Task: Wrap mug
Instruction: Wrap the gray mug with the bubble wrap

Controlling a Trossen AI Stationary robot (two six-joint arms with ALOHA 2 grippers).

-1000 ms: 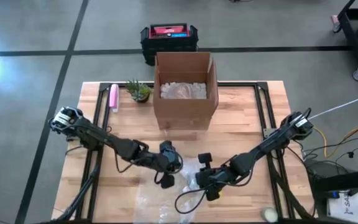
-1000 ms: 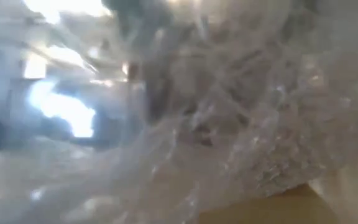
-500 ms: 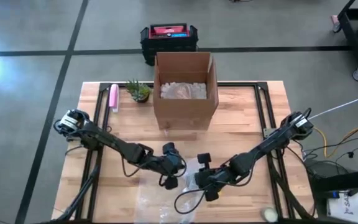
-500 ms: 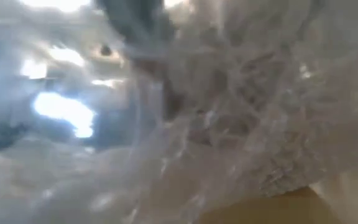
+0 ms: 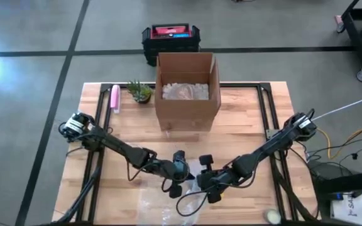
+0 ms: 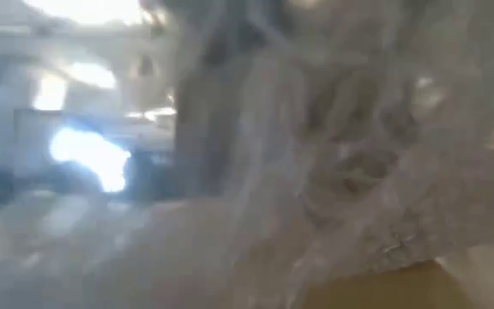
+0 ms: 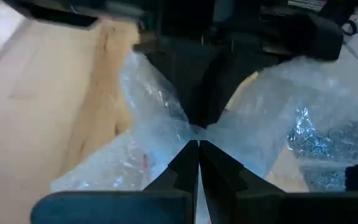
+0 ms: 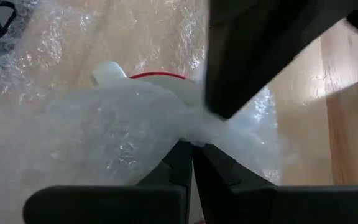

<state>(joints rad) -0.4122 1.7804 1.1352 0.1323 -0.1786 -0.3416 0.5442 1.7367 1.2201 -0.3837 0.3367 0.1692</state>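
The left gripper (image 7: 197, 144) and the right gripper (image 8: 191, 146) are meeting tip to tip, each pinching a gathered fold of the clear crinkled bubble wrap (image 7: 148, 124). The white ceramic mug with a red rim (image 8: 157, 79) is sitting just beyond the right gripper, probably half covered by the wrap, on the pale wooden counter (image 5: 244, 119).

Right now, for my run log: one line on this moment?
step: wrapping mug | left gripper: shut on bubble wrap | right gripper: shut on bubble wrap | mug: partly covered

clear bubble wrap (image 7: 148, 162), red-rimmed white mug (image 8: 157, 82)
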